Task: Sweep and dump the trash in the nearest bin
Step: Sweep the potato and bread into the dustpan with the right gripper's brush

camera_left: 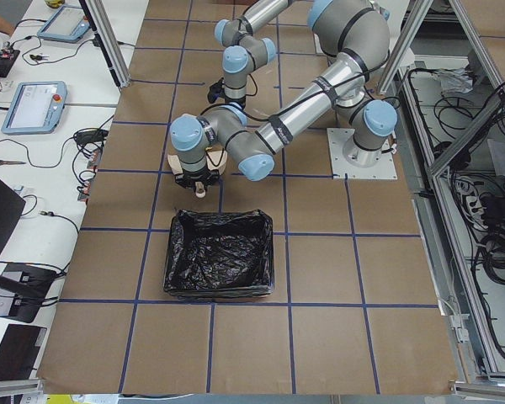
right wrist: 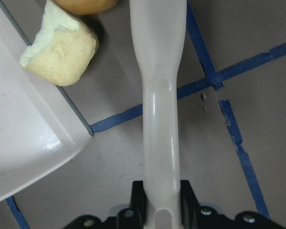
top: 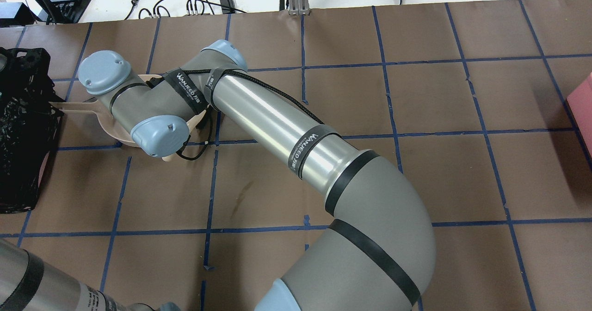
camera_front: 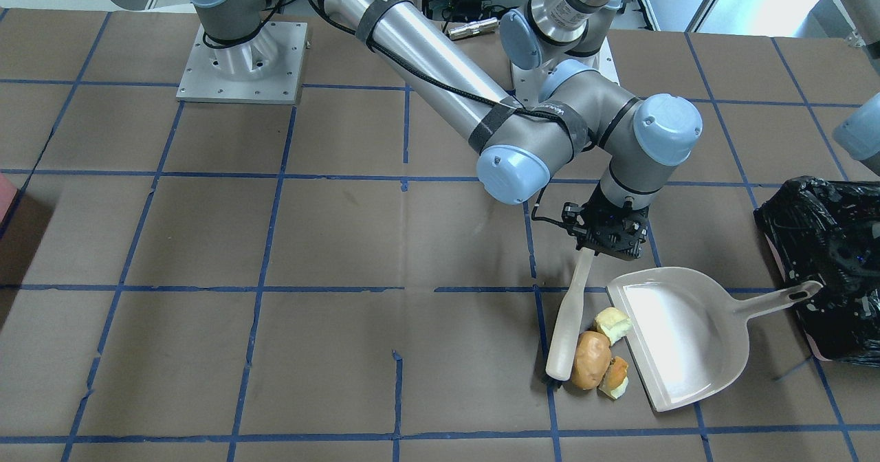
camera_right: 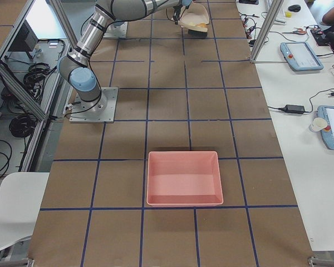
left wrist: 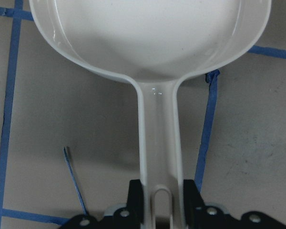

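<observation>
Nearest the lens, the right pincer [right wrist: 162, 200]: black fingers closed on the smooth, pale plastic handle of the brush [right wrist: 159, 95], which widens toward its head and rests on the tabletop [camera_front: 344, 242], brown paper gridded with blue tape. The left pincer [left wrist: 163, 195] is likewise clamped on the slotted handle end of the dustpan [left wrist: 148, 38], a glossy off-white scoop, rounded at the back, straight at its open lip. Trash: a round golden-brown bun [camera_front: 591, 360] and two pale yellow, spongy pieces with browned edges, the upper chunk [camera_front: 612, 324] and the lower chunk [camera_front: 615, 377], all lying between brush head and pan lip; the upper chunk touches the lip. The bin [camera_front: 790, 221], lined with crinkled glossy black plastic, stands just beyond the dustpan's handle. A smooth pink tub [camera_right: 183, 154] stands well apart.
</observation>
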Robot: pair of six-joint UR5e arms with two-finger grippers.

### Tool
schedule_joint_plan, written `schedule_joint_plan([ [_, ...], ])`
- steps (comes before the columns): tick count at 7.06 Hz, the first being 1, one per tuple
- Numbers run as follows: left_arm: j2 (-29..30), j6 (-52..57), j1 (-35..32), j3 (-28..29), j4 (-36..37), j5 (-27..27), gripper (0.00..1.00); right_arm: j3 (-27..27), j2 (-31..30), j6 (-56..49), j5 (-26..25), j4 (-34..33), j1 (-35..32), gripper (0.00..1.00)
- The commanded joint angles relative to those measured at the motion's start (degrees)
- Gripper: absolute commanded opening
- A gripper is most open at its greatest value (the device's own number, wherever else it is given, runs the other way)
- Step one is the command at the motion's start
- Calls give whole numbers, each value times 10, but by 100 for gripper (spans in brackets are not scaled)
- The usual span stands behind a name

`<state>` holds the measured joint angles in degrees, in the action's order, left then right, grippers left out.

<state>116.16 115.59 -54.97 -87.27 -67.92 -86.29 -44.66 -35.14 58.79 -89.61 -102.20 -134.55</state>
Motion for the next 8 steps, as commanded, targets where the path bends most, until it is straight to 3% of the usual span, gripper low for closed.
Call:
schedule_joint_plan([
  [1, -1, -5, -1, 0, 1, 0, 6, 1, 5, -220, 14, 0, 10, 2],
  [3, -2, -5, -1, 1, 0, 0, 6, 2, 9, -401, 40, -4, 22, 1],
  [5, -2, -5, -1, 1, 1, 0, 6, 1, 9, -518, 45, -4, 26, 1],
  [8, -3, -4, -1, -1, 0, 2, 6, 1, -3, -568, 48, -19, 24, 0],
])
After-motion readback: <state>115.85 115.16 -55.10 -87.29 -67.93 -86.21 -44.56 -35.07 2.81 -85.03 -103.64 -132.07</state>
